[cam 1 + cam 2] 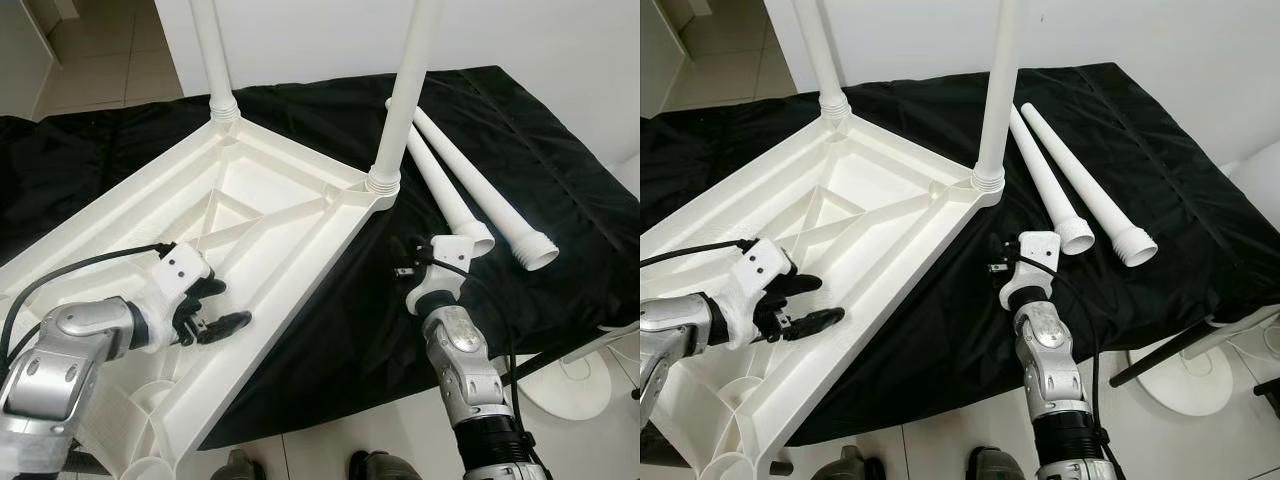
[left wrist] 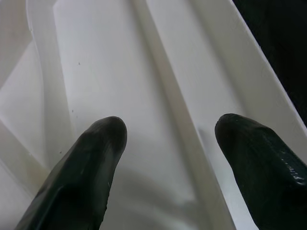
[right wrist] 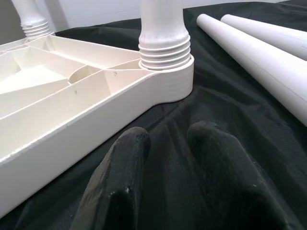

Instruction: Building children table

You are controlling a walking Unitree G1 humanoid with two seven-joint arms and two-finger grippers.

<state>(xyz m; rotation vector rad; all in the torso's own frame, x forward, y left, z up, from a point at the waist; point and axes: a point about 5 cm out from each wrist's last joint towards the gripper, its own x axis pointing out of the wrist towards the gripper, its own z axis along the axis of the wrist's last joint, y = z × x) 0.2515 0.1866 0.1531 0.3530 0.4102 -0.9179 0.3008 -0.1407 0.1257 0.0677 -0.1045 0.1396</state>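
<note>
A white plastic table top (image 1: pixel 262 205) lies upside down on a black cloth (image 1: pixel 520 130). Two white legs (image 1: pixel 405 90) (image 1: pixel 212 50) stand screwed into its far corners. Two loose legs (image 1: pixel 445 185) (image 1: pixel 492 205) lie side by side on the cloth to the right, threaded ends toward me. My left gripper (image 1: pixel 222 305) hovers open over the ribbed underside by the near right rim, with nothing between its fingers (image 2: pixel 103 143). My right gripper (image 1: pixel 408 258) is low over the cloth, between the near screwed-in leg's corner (image 3: pixel 165 72) and the loose legs, its fingers (image 3: pixel 132 158) a little apart and holding nothing.
The cloth covers a low platform that ends at my feet (image 1: pixel 370 468). A white round stand base (image 1: pixel 570 385) and a dark bar sit on the tiled floor at the right. A white wall (image 1: pixel 520 30) rises behind the platform.
</note>
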